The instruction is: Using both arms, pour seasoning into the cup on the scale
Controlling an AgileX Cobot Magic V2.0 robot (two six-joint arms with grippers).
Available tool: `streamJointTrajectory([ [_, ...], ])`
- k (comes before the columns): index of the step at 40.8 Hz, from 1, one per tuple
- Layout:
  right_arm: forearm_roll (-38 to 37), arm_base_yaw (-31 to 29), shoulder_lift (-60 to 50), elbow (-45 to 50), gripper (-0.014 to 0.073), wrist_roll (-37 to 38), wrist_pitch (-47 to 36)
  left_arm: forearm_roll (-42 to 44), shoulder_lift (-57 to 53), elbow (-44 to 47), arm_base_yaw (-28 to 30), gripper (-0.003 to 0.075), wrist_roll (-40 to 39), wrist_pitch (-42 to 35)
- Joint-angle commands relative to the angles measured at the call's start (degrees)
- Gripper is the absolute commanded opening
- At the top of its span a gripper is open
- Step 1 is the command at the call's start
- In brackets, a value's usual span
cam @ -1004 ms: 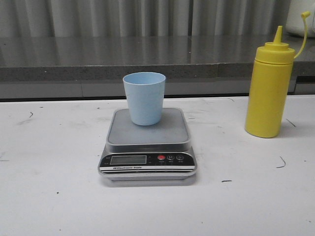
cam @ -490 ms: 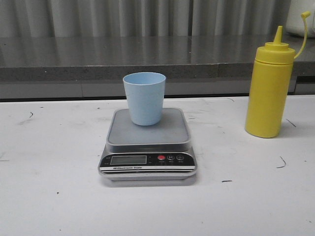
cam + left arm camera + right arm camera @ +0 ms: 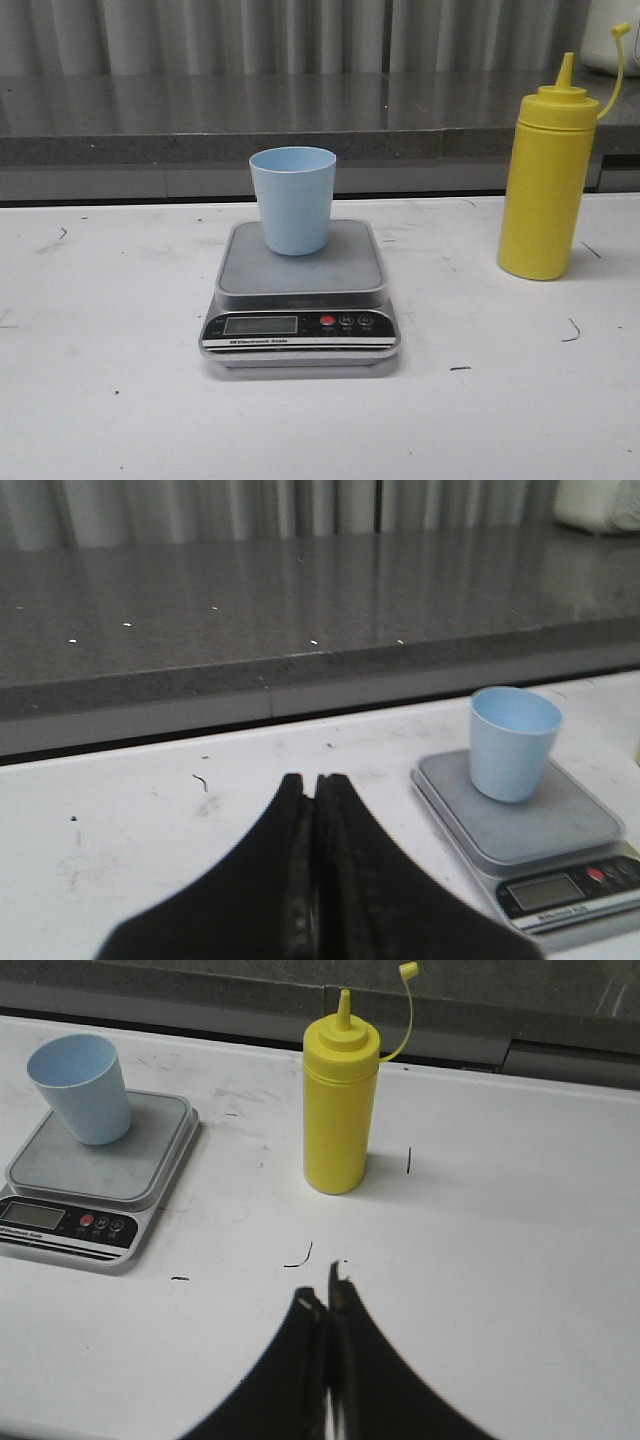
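Note:
The pale blue cup point(image 3: 293, 199) stands upright on the silver-grey plate of the scale point(image 3: 300, 290) at the table's middle. The yellow seasoning bottle point(image 3: 547, 180) stands upright at the right, its tethered cap off the nozzle. Neither gripper shows in the front view. In the left wrist view my left gripper point(image 3: 313, 779) is shut and empty above the table, left of the scale point(image 3: 530, 825) and cup point(image 3: 512, 742). In the right wrist view my right gripper point(image 3: 326, 1288) is shut and empty, well short of the bottle point(image 3: 339, 1110); the cup point(image 3: 82, 1088) and scale point(image 3: 95, 1180) also show there.
A dark grey counter ledge point(image 3: 300, 125) runs along the far edge of the white table point(image 3: 120, 400). A white object point(image 3: 612, 40) sits on the ledge behind the bottle. Small black marks dot the tabletop.

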Motion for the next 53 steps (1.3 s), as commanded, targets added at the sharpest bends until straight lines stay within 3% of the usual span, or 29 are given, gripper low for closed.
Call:
streamJointTrajectory([
  [1,0.06,0.19,0.61,-1.50,-0.0069,-0.63,-4.06,-1.45,-2.19,3.17,3.29,-0.0020,-0.67,-10.33],
  [16,0.06,0.19,0.61,-1.50,-0.0069,-0.63,-4.06,-1.45,-8.46,13.28,10.96,-0.0020,-0.67,-16.42],
  [24,0.06,0.19,0.61,-1.50,-0.0069,-0.63,-4.06,-1.45,-10.77,19.19,12.41,-0.0020,-0.67,-25.35],
  [53,0.07,0.19,0.61,-1.50,-0.0069,-0.63,-4.01,-1.45,-12.02,19.09,12.69,-0.0020,-0.67,-22.60],
])
